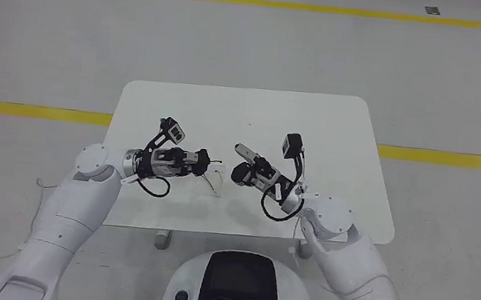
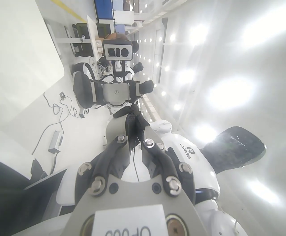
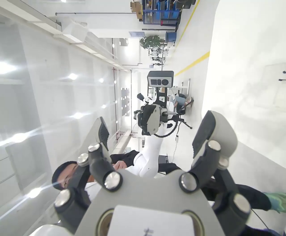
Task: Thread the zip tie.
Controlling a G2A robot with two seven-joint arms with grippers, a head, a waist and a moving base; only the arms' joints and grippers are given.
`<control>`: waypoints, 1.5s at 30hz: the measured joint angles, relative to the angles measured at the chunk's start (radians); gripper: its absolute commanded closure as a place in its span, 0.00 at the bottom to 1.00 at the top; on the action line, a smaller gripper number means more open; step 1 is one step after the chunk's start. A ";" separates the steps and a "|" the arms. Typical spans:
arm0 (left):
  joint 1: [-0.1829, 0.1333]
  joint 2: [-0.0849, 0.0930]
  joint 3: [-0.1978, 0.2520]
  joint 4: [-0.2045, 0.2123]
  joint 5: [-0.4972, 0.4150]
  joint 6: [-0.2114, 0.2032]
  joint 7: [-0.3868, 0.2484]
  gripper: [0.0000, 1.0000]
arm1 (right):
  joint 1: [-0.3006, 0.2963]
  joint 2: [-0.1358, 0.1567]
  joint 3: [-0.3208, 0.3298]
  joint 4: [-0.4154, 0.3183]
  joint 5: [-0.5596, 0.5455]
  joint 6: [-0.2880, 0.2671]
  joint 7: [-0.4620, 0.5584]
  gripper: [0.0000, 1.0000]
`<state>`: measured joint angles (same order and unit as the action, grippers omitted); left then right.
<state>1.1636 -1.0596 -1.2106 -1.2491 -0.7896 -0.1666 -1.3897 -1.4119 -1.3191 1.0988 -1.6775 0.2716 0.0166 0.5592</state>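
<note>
L gripper (image 1: 204,159) fingers pinch zip tie (image 1: 213,180); R gripper (image 1: 238,160) fingers spread, empty. Tie prob light, springy, slick: grab just beyond L fingertips.

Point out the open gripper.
The right gripper: its fingers stand wide apart, gripping nothing, whereas the left gripper has its fingers pressed together.

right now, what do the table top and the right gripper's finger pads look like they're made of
Table top: white, smooth, matt, likely laminate or painted board; even surface, rounded corners. Right gripper pads: black, probably rubber, going by the fine ribbed texture; grey shells behind could be metal or plastic.
</note>
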 measured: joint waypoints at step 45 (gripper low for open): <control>0.005 0.003 0.008 -0.007 0.020 0.008 0.006 1.00 | 0.190 0.008 0.038 0.241 0.305 0.050 0.427 0.00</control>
<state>1.1684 -1.0569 -1.2031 -1.2560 -0.7701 -0.1587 -1.3837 -1.2218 -1.3115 1.1366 -1.4360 0.5762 0.0666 0.9863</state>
